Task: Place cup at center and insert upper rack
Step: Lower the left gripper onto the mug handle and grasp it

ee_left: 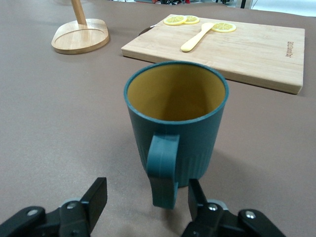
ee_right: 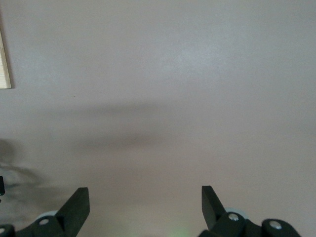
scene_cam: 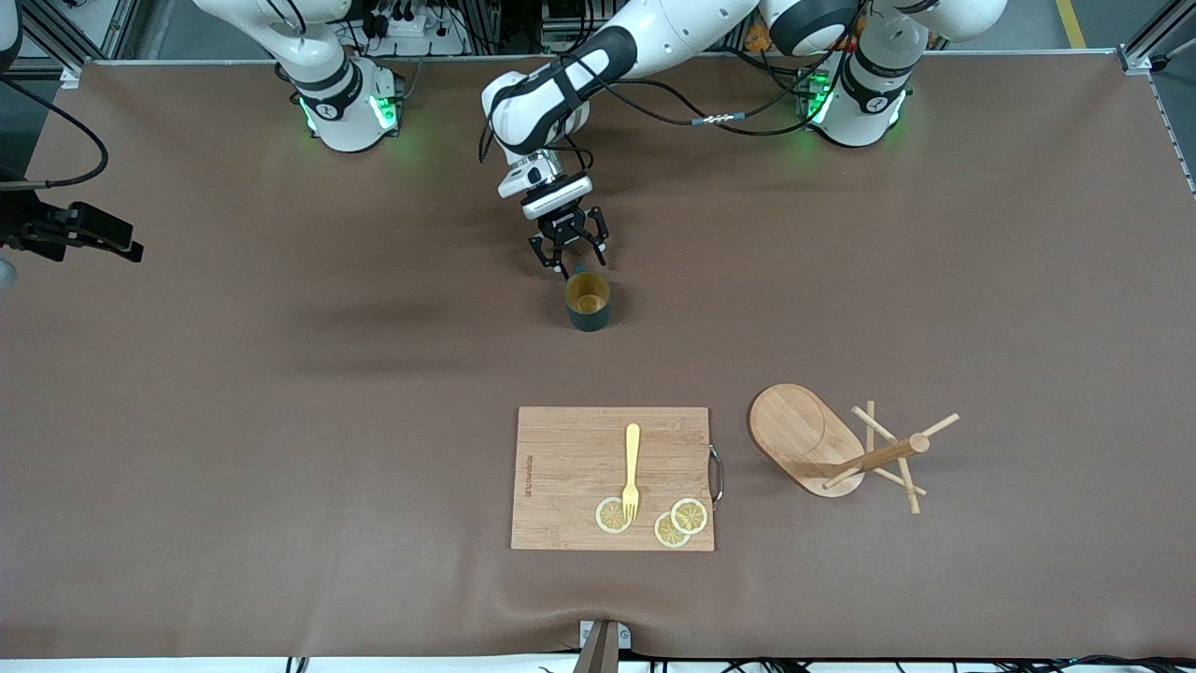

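The dark teal cup (scene_cam: 588,301) stands upright on the brown table, its tan inside showing and its handle (ee_left: 163,168) turned toward my left gripper (scene_cam: 572,264). That gripper is open just above the table with a finger on either side of the handle; one finger (ee_left: 195,197) is close to it and the gap on the other side is wide. The upper rack (scene_cam: 846,451), a wooden mug tree, stands upright nearer the front camera, toward the left arm's end; its oval base (ee_left: 81,37) also shows. My right gripper (ee_right: 145,197) waits open over bare table.
A wooden cutting board (scene_cam: 561,477) lies nearer the front camera than the cup. On it are a yellow fork (scene_cam: 633,467) and lemon slices (scene_cam: 680,522). The brown table cloth (scene_cam: 280,421) spreads wide around the cup.
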